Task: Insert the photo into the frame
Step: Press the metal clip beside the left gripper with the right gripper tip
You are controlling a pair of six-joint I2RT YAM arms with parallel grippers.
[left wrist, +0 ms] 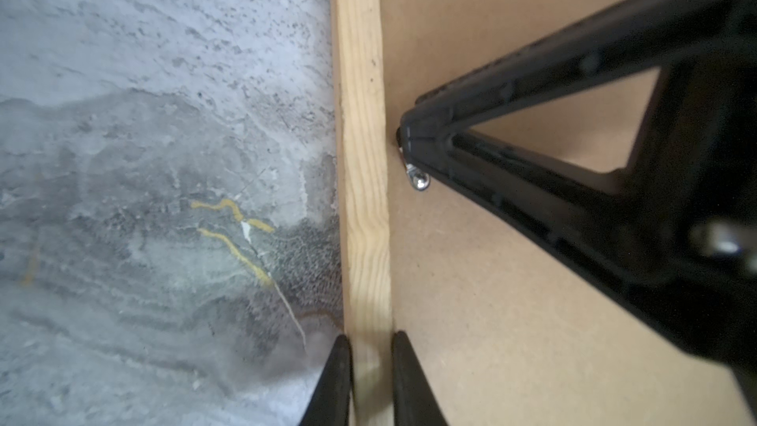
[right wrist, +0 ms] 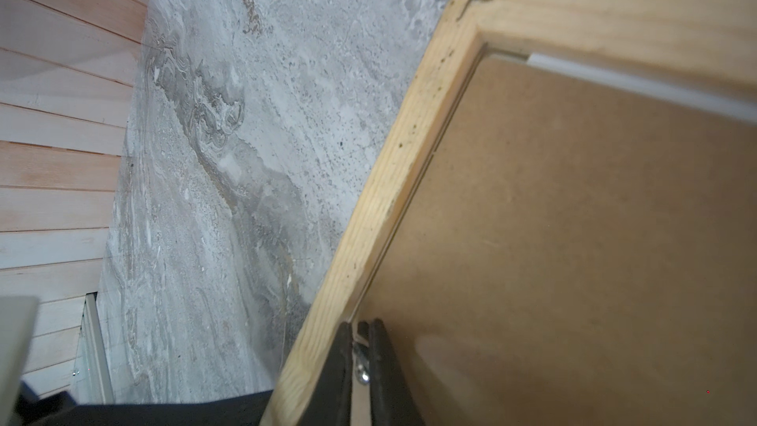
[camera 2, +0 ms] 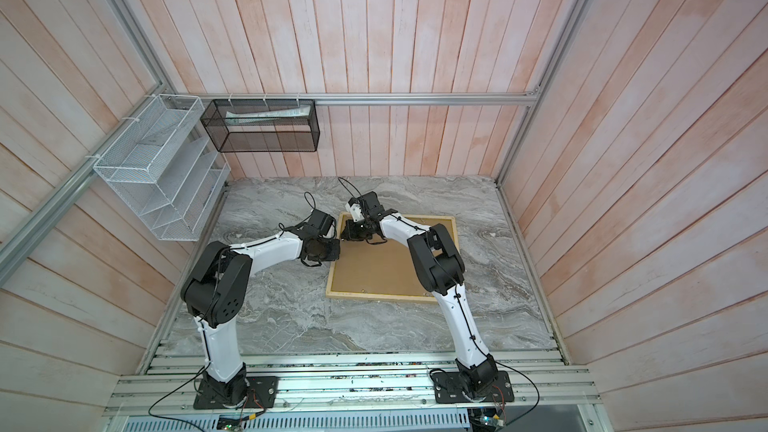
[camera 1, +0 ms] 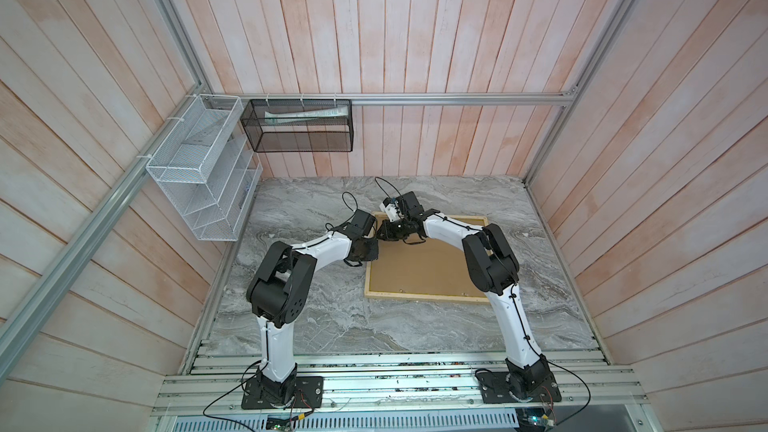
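The frame (camera 1: 428, 297) (camera 2: 378, 296) of pale wood lies face down on the marble table, with a brown backing board (camera 1: 424, 268) (camera 2: 374, 268) set inside it. The photo is hidden. My left gripper (left wrist: 370, 338) (camera 1: 373, 249) is shut on the frame's left rail (left wrist: 362, 157), one finger on each side of the wood. My right gripper (right wrist: 360, 327) (camera 1: 379, 233) reaches across the board (right wrist: 573, 219) to that same rail. It is shut on a small metal tab (right wrist: 361, 366) (left wrist: 420, 180) at the board's edge. A thin white strip (right wrist: 639, 84) shows between the board and the far rail.
A white wire rack (camera 1: 199, 168) and a black mesh basket (camera 1: 301, 126) hang on the back left walls. Grey marble tabletop (camera 1: 332, 326) surrounds the frame. Plank walls close in on three sides. Both arms bend inward over the frame's far left corner.
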